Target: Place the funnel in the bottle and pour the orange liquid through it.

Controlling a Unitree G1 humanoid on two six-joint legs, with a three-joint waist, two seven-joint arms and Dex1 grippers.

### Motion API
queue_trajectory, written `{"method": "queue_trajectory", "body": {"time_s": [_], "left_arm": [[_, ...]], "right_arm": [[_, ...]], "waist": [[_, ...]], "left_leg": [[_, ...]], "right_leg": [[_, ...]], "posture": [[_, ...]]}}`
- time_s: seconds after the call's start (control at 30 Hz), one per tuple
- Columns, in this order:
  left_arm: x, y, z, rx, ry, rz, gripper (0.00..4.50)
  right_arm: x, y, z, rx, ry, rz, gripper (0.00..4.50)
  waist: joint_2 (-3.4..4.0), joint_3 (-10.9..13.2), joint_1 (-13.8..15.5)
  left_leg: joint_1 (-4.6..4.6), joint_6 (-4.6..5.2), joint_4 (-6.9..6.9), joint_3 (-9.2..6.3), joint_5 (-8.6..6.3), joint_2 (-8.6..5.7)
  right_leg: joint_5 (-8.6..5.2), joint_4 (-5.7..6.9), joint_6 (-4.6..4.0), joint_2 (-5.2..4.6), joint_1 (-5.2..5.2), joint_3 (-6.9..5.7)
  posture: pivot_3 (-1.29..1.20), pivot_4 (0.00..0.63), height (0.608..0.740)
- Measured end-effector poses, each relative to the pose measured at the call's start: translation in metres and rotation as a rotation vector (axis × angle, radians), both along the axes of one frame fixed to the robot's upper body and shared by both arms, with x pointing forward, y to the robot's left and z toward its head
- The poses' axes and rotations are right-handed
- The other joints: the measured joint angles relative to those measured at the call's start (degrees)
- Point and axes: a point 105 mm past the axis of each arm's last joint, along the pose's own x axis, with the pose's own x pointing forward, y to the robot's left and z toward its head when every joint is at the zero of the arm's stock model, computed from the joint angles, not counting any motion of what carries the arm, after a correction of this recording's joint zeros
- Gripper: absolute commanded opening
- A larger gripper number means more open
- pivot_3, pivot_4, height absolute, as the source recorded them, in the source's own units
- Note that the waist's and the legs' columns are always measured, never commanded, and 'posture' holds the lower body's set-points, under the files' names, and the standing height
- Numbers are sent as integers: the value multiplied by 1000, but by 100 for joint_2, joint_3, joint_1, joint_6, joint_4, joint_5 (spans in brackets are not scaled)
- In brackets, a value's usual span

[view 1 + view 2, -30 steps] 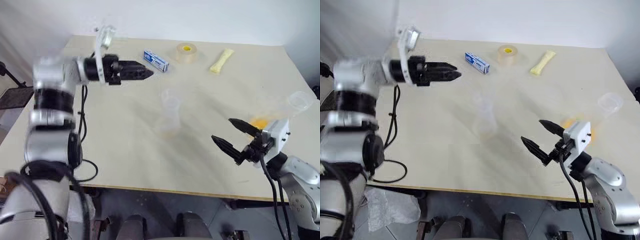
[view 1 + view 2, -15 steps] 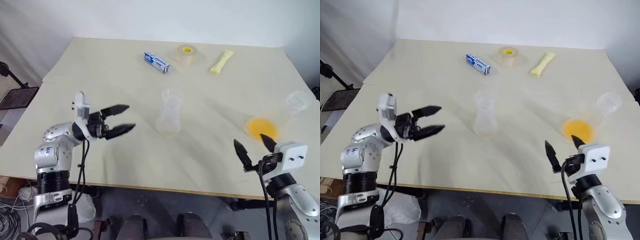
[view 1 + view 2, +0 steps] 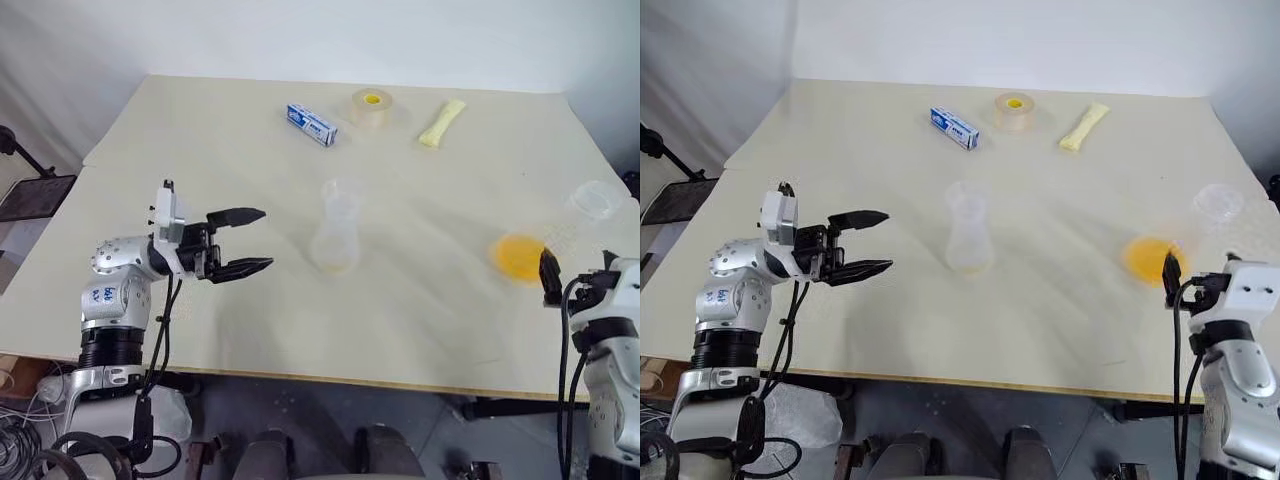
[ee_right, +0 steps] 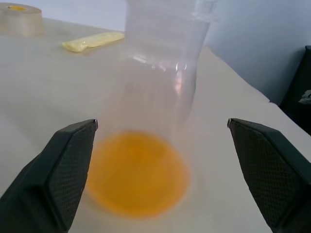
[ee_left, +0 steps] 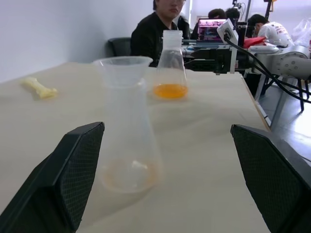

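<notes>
We see the bottle [image 3: 338, 228] standing upright near the middle of the table [image 3: 200, 130], with the funnel [image 5: 122, 65] seated in its neck. Our left gripper [image 3: 243, 241] hovers at the bottle's nine o'clock, well apart from it, fingers spread wide and holding nothing. At the bottle's three o'clock, near the table's right edge, stands a second flask [image 4: 160, 73] with the orange liquid [image 3: 519, 255] pooled in its base. Our right gripper [image 4: 160, 160] faces this flask from close by, its fingers wide apart to either side and gripping nothing. Toward twelve o'clock lie a blue box [image 3: 311, 123], a tape roll [image 3: 371, 107] and a pale yellow packet [image 3: 442, 122].
</notes>
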Motion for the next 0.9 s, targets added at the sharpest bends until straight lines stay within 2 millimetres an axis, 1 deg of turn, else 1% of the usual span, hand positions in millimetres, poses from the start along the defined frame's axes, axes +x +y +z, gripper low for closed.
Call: {"method": "queue_trajectory", "body": {"time_s": [0.1, 0.23, 0.33, 0.47, 0.63, 0.77, 0.87, 0.9], "left_arm": [[1, 2, -1, -1, -3, 11, 4431], [2, 6, -3, -1, 4, 40, 4431], [0, 8, -7, 0, 12, 61, 4431], [-4, 9, -8, -6, 5, 72, 4431], [-4, 12, -7, -5, 2, 104, 4431], [-4, 11, -5, -3, -11, 109, 4431], [-4, 12, -5, -6, -11, 117, 4500], [-4, 12, -4, -6, -11, 118, 4500]], "right_arm": [[13, -9, 3, 9, -1, 2, 4500], [27, -11, 20, -5, -30, 50, 4500], [33, -7, 34, -11, -65, 83, 4500], [37, -3, 38, -7, -70, 106, 4500], [41, 2, 42, 8, -73, 129, 4500], [51, 10, 53, 11, -98, 151, 4500], [57, 10, 54, 30, -88, 137, 3895], [57, 9, 52, 31, -82, 127, 3563]], "waist": [[0, 0, -50], [0, 0, -112], [0, 0, -115], [0, 0, -114], [0, 0, -112], [1, 0, -114], [1, 0, -116], [1, 0, -115]], "left_leg": [[-2, 4, 0, 3, 2, -2], [-3, 5, 0, 0, 3, 0], [-4, 5, -2, -2, 3, 2], [-4, 4, -1, -2, 3, 1], [-6, 5, 0, -2, 3, 0], [-5, 5, -1, -3, 3, 1], [-5, 5, -1, -3, 3, 1], [-5, 5, -1, -3, 3, 1]], "right_leg": [[1, -2, 3, -3, 0, 1], [1, -2, 3, -2, 0, -1], [1, -2, 3, -2, 0, -4], [1, -3, 3, -5, 0, -1], [2, -4, 3, -6, 0, -2], [2, -4, 3, -4, 0, -3], [2, -4, 3, -4, 0, -4], [2, -4, 3, -5, 0, -4]], "posture": [[0, 150, 740], [0, 150, 740], [0, 150, 740], [0, 150, 740], [0, 150, 740], [0, 150, 740], [0, 150, 740], [0, 150, 740]]}}
